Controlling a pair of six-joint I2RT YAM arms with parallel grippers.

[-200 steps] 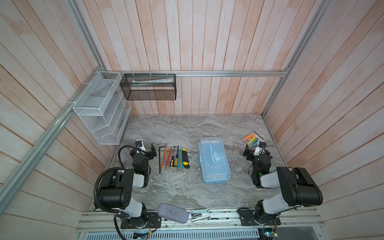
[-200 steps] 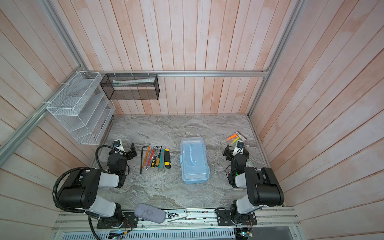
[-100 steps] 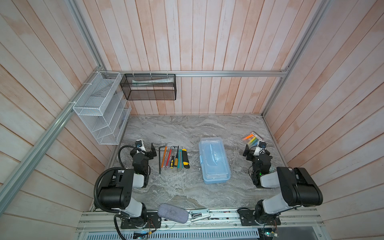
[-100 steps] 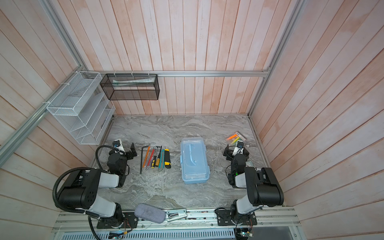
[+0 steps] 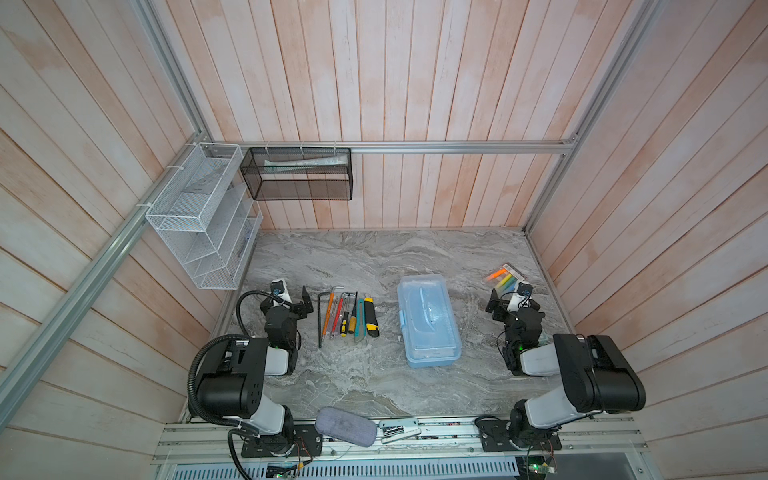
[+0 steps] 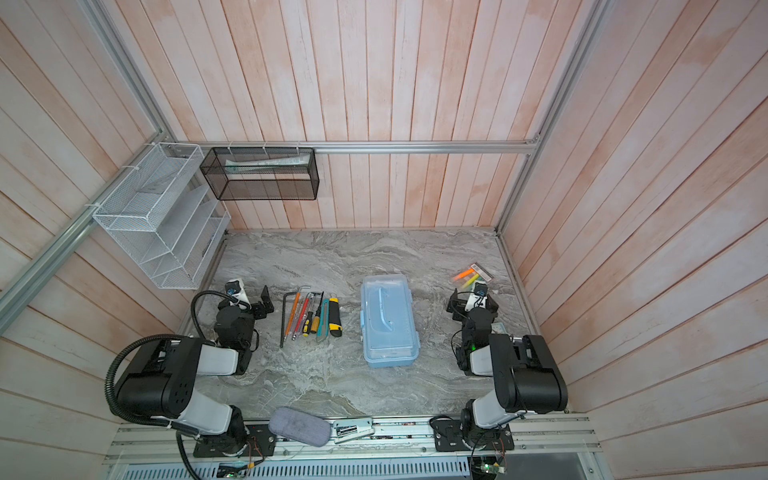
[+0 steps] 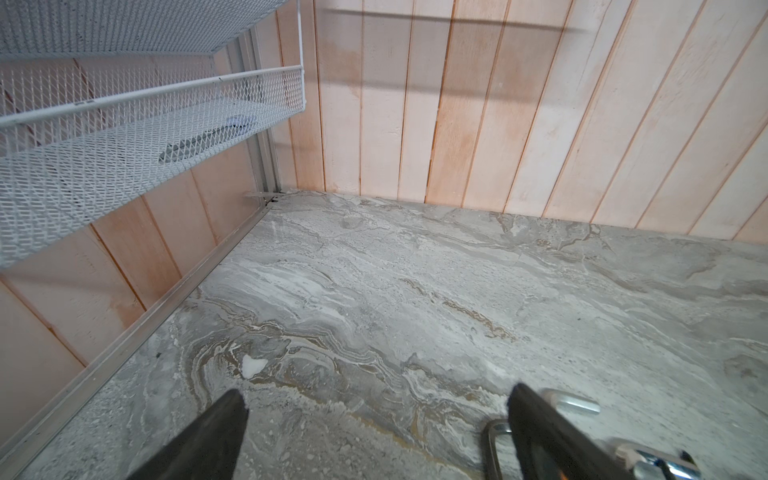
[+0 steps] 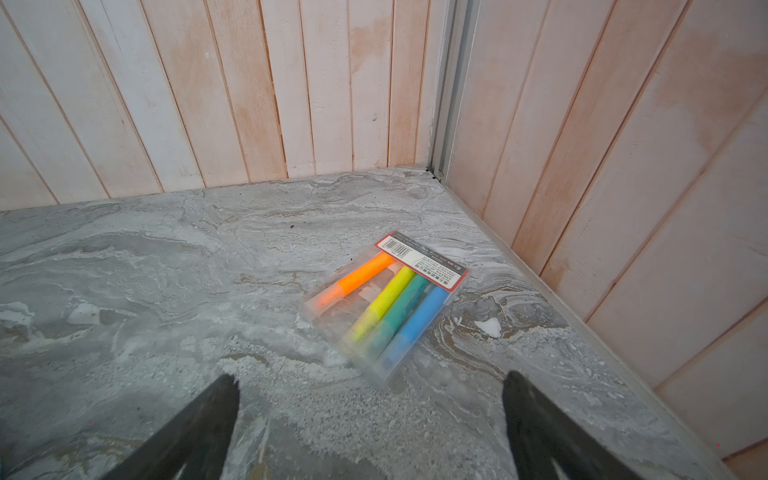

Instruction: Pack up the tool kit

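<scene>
Both left end effector (image 7: 376, 390) and right end effector (image 8: 370, 374) gape empty.

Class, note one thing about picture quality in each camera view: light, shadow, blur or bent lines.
In both top views: even, soft light; wall planks fan outward, a wide-lens effect. Left wrist view: shadow bands cross the wall; the open left claw is blurred. Right wrist view: the marker pack is sharp at its barcode, the open right claw soft.
</scene>
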